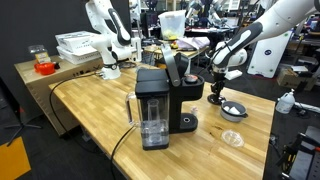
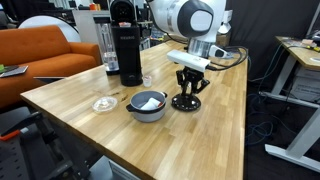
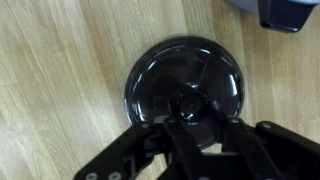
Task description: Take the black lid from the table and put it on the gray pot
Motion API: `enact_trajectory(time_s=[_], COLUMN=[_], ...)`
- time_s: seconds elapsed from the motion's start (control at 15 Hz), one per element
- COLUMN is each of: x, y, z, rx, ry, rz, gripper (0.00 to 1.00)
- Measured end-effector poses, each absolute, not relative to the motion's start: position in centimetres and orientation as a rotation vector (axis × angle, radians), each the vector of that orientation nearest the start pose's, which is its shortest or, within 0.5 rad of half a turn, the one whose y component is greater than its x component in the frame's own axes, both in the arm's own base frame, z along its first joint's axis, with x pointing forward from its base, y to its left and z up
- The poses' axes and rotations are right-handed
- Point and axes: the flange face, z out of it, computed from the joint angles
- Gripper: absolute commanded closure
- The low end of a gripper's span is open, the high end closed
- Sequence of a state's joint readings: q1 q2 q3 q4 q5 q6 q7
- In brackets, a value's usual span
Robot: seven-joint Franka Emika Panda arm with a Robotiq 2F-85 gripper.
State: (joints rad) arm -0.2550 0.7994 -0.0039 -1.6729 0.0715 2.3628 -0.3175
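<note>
Hand (image 3: 188, 124): low centre of the wrist view, right down over the lid, fingertips drawn in at the middle knob. Clenched on it or just short of it, cannot tell from here.
Black lid (image 3: 185, 80): centre of the wrist view, glossy, flat on the wood directly beneath the hand. Right of centre in an exterior view (image 2: 186, 103), not lifted.
Centre knob (image 3: 190, 104): small and dark, half hidden by the fingertips.
Tabletop (image 2: 215, 140): pale wood, bare around the lid.
Gray pot (image 2: 148, 105): just left of the lid in an exterior view, near but apart, mouth open. Pale patch inside, contents, not glare.
Pale disc (image 2: 104, 103): further left, flat, well apart from the lid.
Coffee machine (image 2: 125, 50): upper left at the back, tall and black.
Step in hand: by the look of it, taking hold of the lid; lift not begun.
Risk, slip: a small, shiny knob and a thin hold, so likely to slide out on the lift and drop back.
Risk, tilt: an off-centre pinch would hang the lid crooked, so that one edge catches the pot rim and it sits askew.
Risk, knock: with the pot this close, a low sideways carry could shove it along the tabletop.
</note>
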Motion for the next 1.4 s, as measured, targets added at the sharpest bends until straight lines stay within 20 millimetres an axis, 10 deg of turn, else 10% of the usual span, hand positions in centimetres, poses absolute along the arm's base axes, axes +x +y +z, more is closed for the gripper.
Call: enact_trajectory(time_s=[0.8, 1.4], x=[64.9, 62.1], y=[-19.8, -16.6], z=[16.8, 19.5], rx=[-3.099, -3.084], ry=[0.043, -0.003], rz=[0.047, 0.036], gripper=[0.87, 0.88])
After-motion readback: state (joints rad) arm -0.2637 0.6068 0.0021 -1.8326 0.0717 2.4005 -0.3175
